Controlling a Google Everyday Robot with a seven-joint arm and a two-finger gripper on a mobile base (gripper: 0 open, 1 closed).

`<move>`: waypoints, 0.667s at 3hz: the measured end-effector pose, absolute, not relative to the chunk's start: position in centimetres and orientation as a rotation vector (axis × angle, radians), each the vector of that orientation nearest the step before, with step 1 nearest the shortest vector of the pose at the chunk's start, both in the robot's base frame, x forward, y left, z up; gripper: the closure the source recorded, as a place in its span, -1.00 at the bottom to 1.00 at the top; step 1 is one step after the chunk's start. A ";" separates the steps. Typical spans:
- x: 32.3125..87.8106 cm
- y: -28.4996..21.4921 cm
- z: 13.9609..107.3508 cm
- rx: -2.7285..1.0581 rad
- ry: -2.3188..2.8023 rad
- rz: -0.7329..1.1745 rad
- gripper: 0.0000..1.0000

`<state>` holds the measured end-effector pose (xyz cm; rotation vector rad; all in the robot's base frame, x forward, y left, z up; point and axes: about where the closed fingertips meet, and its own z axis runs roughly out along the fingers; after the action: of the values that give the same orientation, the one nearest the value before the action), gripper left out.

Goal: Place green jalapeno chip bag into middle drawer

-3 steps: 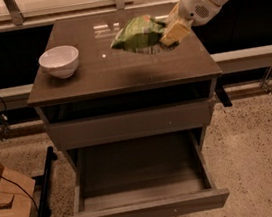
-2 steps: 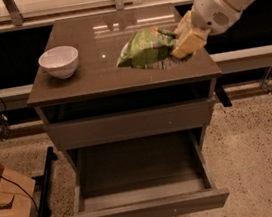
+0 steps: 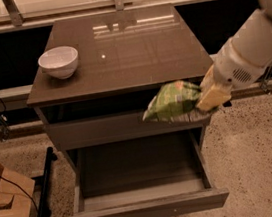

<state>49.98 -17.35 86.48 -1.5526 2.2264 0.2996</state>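
Here, the gripper hangs just off the front right corner of the cabinet, a little above the level of its glossy brown top. Its pale yellowish fingers are closed on the right end of the green jalapeno chip bag. The bag juts out leftward from the claw, lying roughly level and slightly tilted, its crinkled light-green face turned up toward the camera. From this view the bag crosses the right part of the plain grey drawer front just under the cabinet top. How far it stands off from that front cannot be told. The white arm reaches in from the right of the cabinet, sloping down to the claw. Lower on the cabinet the middle drawer is pulled well out toward the camera, showing its low side walls and dark flat bottom. The bag sits above the drawer's right rear region and is held in the air, touching nothing but the fingers. On the cabinet top, near its left edge, stands a white bowl — upright and well apart from the bag and the claw. Left of the cabinet, on the speckled floor, a black stand leans close to the cabinet's side, and a cardboard box sits further left.
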 end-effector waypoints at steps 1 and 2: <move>47.7 -19.2 75.5 -1.404 2.484 0.405 1.00; 46.1 -19.1 71.9 -1.380 2.566 0.470 1.00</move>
<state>46.09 -19.07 71.89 -1.3799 2.5659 0.4702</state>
